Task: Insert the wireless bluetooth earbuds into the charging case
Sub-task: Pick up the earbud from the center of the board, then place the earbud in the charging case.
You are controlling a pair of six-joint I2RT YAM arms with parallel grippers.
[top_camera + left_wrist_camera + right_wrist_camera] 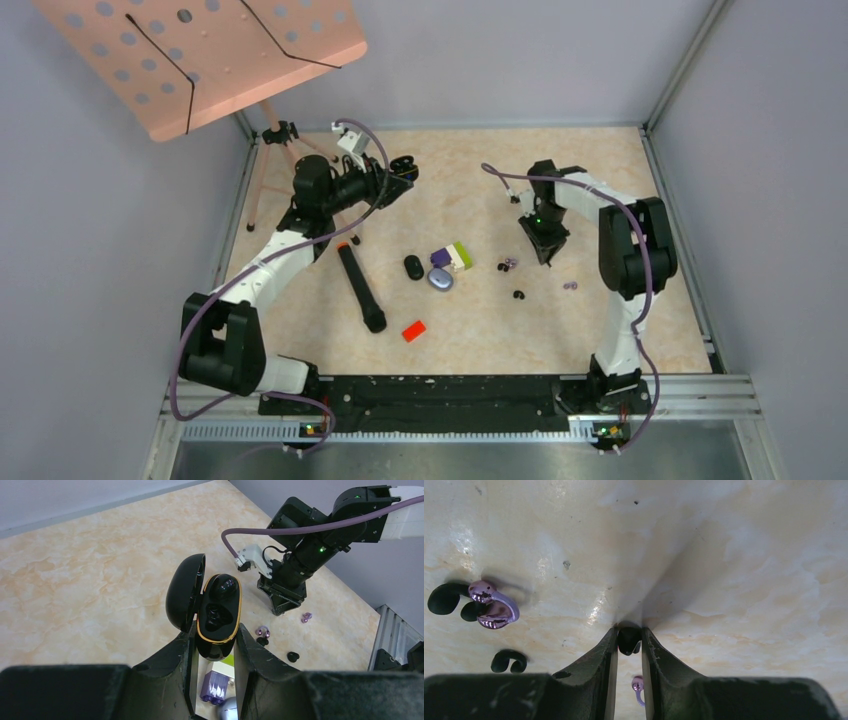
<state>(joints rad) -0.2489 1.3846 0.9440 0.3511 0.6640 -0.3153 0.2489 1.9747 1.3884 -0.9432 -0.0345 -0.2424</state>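
My left gripper (215,632) is shut on the open black charging case (218,615) with a gold rim, its lid hinged to the left. It holds the case above the table toward the back. My right gripper (629,632) is shut on a small black earbud (629,641), low over the table (547,252). Loose earbuds lie near it: a purple one (494,607) against a black one (444,599), another black one (509,661), and a purple one (638,684) below the fingers.
A closed black case (414,267), a grey-purple case (441,279) and purple, white and green blocks (453,257) sit mid-table. A red block (414,330) and a black cylinder (361,288) lie nearer. A pink perforated stand (200,50) overhangs the far left.
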